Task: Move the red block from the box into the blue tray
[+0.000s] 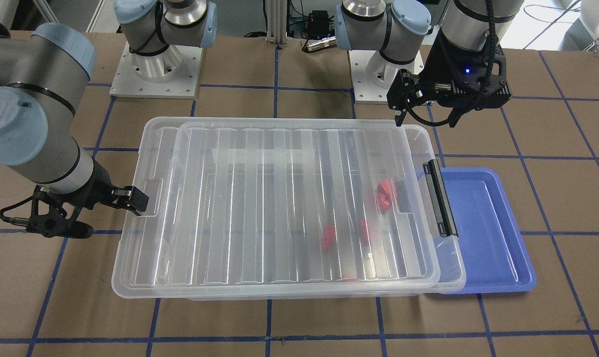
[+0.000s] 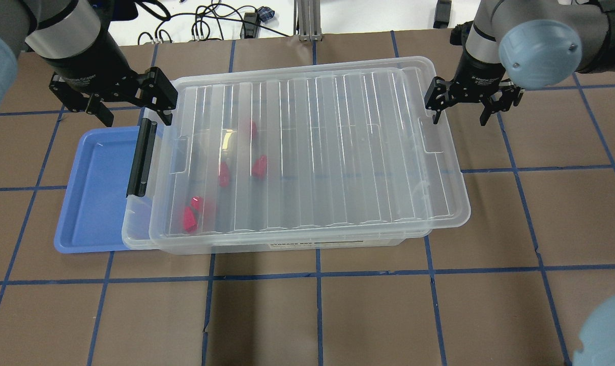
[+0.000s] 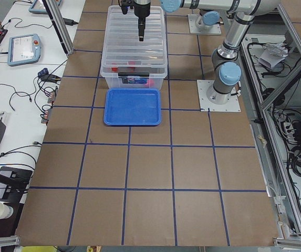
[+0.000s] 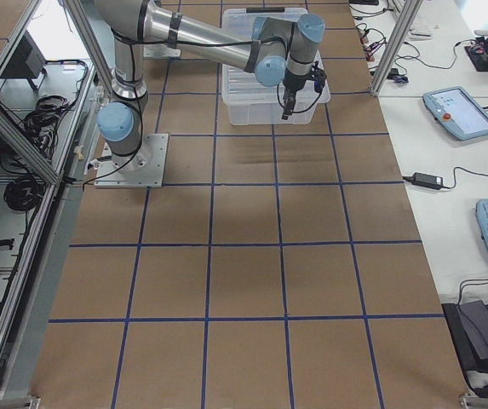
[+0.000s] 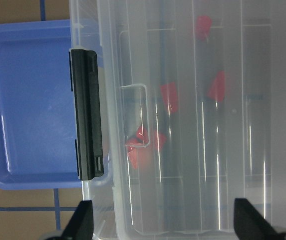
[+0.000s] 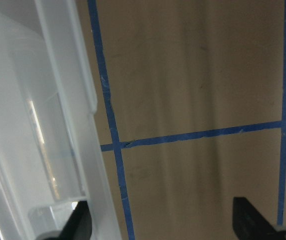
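Note:
The box (image 2: 338,147) is a clear bin with its ribbed lid lying on it, a little askew, and a black latch bar (image 2: 140,157) at its left end. Several red blocks (image 2: 259,165) lie inside under the lid, also in the left wrist view (image 5: 217,86); I cannot tell which is the task's one. The blue tray (image 2: 93,193) lies empty beside the latch end, its edge under the box. My left gripper (image 2: 129,104) is open and empty above the box's far left corner. My right gripper (image 2: 460,109) is open and empty beside the box's far right corner.
The brown table (image 2: 317,315) carries a grid of blue tape lines. The two arm bases (image 1: 155,64) stand on the near side of the box. Cables and aluminium posts (image 2: 307,20) lie beyond the table's far edge. Tablets rest on side benches (image 3: 24,47).

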{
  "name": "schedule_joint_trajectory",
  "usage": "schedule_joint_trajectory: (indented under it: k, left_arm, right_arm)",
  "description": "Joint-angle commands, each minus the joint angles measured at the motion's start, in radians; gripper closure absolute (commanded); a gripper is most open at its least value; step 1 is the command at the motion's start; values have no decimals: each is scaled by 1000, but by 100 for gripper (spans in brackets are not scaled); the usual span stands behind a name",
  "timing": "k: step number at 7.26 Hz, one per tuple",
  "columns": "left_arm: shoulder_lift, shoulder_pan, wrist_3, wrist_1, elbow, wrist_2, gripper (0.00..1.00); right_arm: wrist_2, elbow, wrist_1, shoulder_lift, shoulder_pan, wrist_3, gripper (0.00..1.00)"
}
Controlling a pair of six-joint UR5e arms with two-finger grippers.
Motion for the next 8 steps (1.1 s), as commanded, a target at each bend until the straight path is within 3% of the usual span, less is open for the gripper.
schedule_joint_trajectory:
  k: [1,4,8]
  left_arm:
    - [4,0,0,0,0,0,0]
    - [11,-2,8,-2,-7,0,0]
    - [-25,12,9,3,60,15,0]
  right_arm:
    - [-1,-9,-2,0,-26,-19,0]
    - [-3,-16,-1,-2,-114,-161,0]
    - [-3,-17,-4,-2,-196,-298,0]
